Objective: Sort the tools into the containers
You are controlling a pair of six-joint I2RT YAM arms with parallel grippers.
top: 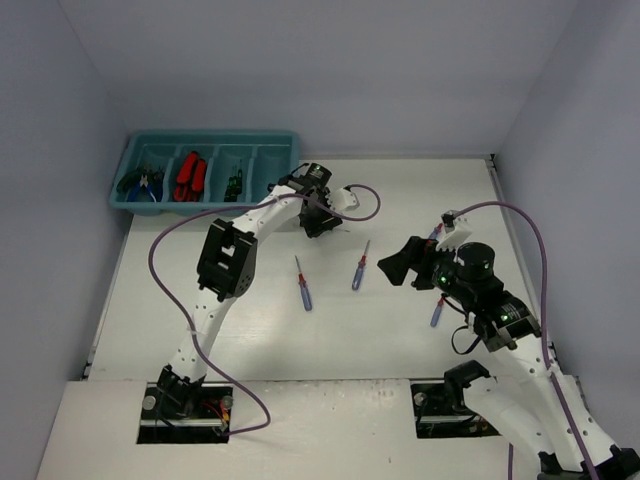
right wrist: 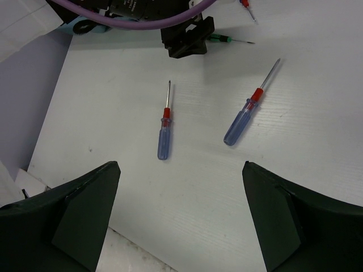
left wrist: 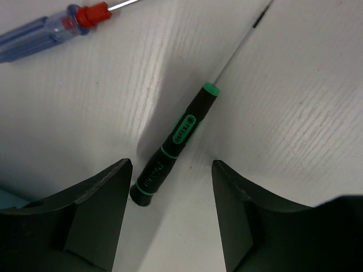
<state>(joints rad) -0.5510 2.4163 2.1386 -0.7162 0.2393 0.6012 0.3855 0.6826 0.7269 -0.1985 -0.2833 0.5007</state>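
Observation:
A black screwdriver with green rings (left wrist: 173, 144) lies flat on the white table, and its butt end sits between the fingertips of my open left gripper (left wrist: 172, 170), nearer the left finger and not clamped. In the top view that gripper (top: 322, 215) hangs just right of the teal tray (top: 210, 136). The tray's compartments hold pliers (top: 142, 182), red utility knives (top: 190, 177) and green-handled screwdrivers (top: 233, 184). Two blue-handled screwdrivers (right wrist: 164, 133) (right wrist: 243, 117) lie ahead of my right gripper (right wrist: 181, 170), which is wide open above the table and holds nothing.
A further blue screwdriver (top: 437, 310) lies beside the right arm, and another (top: 436, 232) pokes out behind its wrist. A blue-handled one (left wrist: 45, 34) lies close to the left gripper. A purple cable (top: 170, 250) loops off the left arm. Grey walls enclose the table.

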